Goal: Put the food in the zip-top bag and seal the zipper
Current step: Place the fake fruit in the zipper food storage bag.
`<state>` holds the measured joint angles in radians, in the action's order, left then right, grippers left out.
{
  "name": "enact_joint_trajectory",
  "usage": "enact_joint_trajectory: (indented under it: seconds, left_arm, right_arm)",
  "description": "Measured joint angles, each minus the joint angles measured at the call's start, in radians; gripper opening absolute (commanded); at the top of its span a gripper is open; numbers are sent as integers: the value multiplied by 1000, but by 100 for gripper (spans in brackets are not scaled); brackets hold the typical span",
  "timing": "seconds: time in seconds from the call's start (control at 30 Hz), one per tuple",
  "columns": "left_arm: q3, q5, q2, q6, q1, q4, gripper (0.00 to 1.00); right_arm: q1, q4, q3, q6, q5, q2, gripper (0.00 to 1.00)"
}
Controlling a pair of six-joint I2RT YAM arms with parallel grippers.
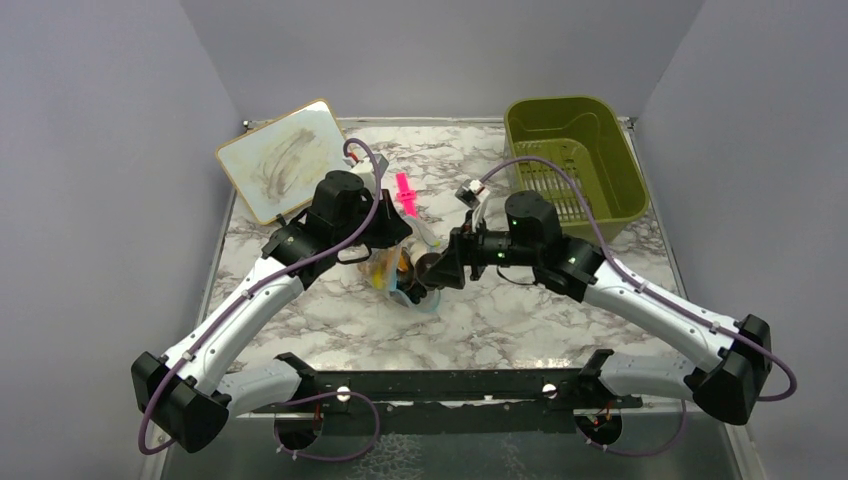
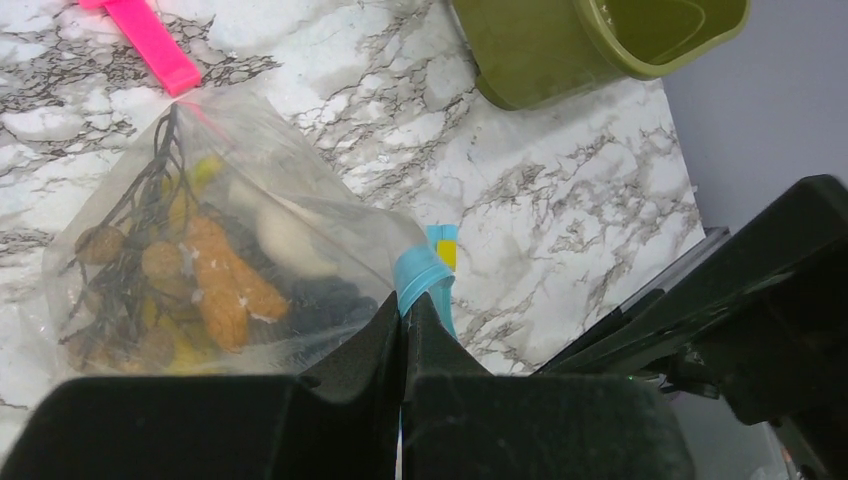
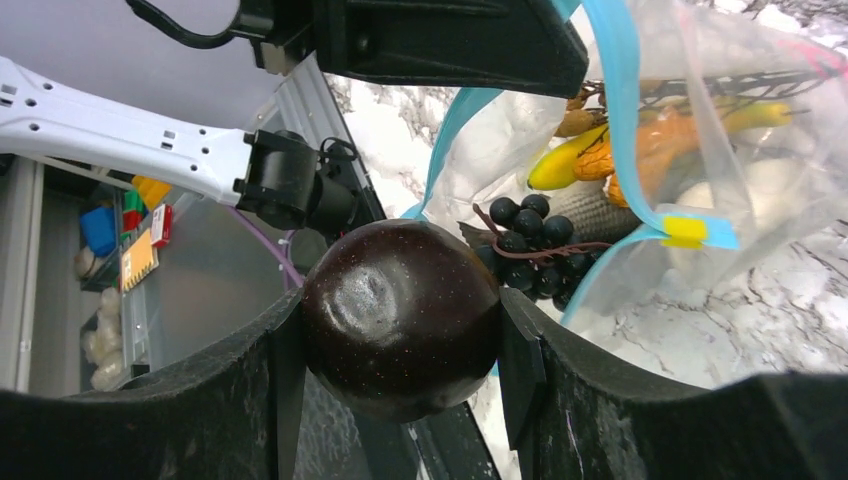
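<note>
Over the middle of the worktop, seen from above, both arms meet at the zip-top bag. A pink clip lies just beyond it, and an olive-green bin stands at the far right.

From the left wrist, the left claw is pinched together on the blue-teal zipper at the bag's mouth. Food shows through the clear plastic.

From the right wrist, the right claw is clamped on a dark round piece, just beside the bag's open mouth. A banana and a grape bunch lie inside.
</note>
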<state>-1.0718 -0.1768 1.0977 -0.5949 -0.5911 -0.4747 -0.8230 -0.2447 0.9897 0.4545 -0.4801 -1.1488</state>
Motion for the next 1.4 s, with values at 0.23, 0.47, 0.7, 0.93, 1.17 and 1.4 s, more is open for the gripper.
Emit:
enact_joint_trajectory:
  seconds: [0.23,0.47,0.7,0.93,1.17,1.4]
  left_arm:
    - [0,-22,0,-20,0,9,0]
    - [-1,-53,0,-39,0,13,0]
    - [-1,-68,0,-52,0,15,0]
    - [-1,-70,-6,-65,0,17,0]
    - [-1,-70,-16,-66,0,17,0]
    - [-1,-70,-17,-64,0,17,0]
  right_arm:
    - [-56,35,0,12,64,-98,43]
    - [-127,14,43,-16,201,-160,46]
    - [-133,25,41,-48,296,-160,56]
    - [-134,36,31,-72,297,-164,79]
    - [-134,35,29,-193,245,-122,88]
    - [-134,-25,40,-309,231,-66,75]
